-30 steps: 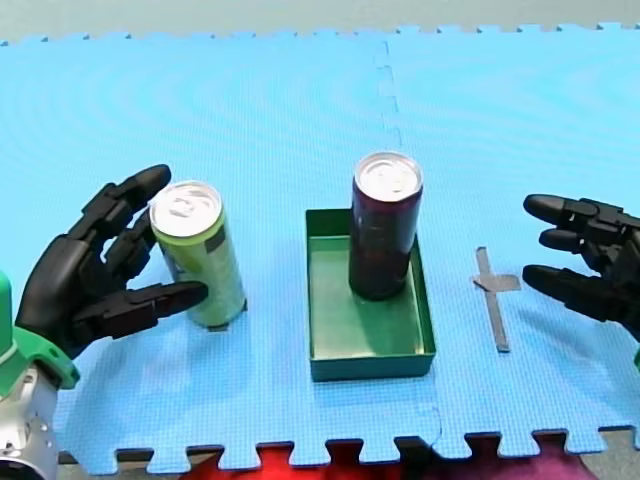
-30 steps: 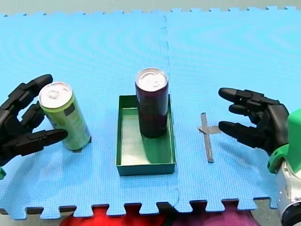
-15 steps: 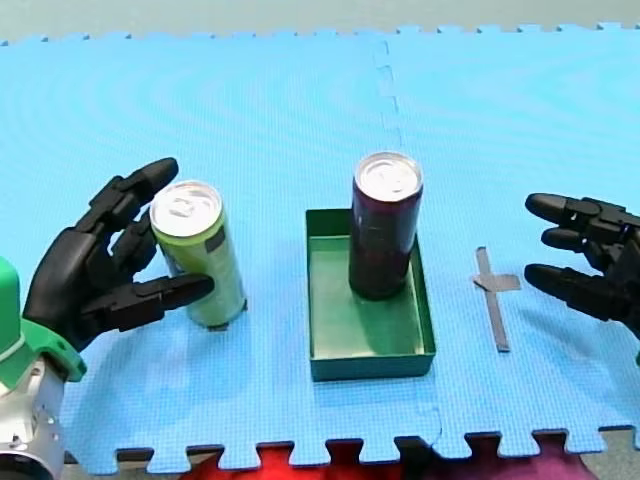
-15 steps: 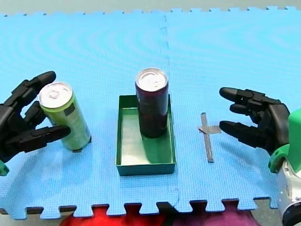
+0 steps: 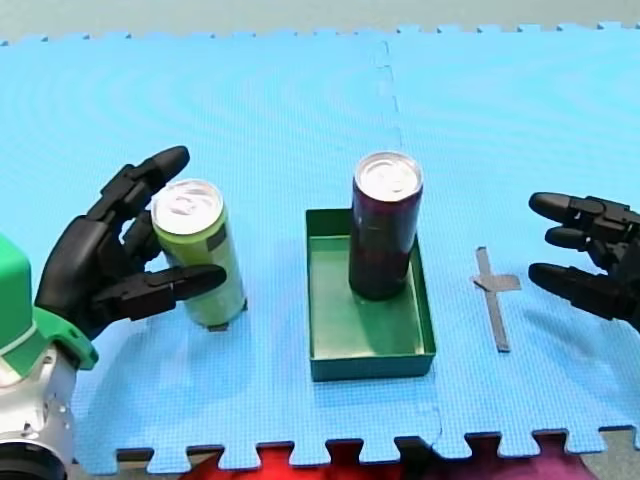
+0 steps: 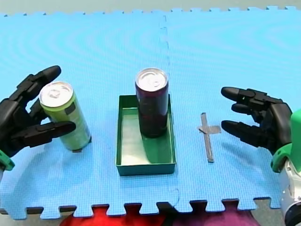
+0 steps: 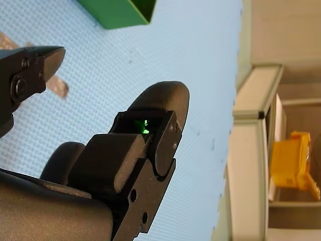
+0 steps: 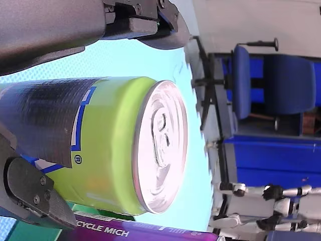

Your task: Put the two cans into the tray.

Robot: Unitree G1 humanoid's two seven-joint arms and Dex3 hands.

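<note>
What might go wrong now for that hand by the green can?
1. The green can is tall and slim; the left hand at its side might tip it rather than grasp it.
2. The dark can already stands in the tray; the green one might knock it or catch the rim going in.
The right hand hovers far right.

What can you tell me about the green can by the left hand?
The green can is a tall, slim drink can of lime-green metal with a dark label patch and a silver top with its pull tab. It stands upright on the blue foam mat, left of the green tray and outside it. The left hand, open, brackets it, thumb in front and fingers behind; contact is unclear.
</note>
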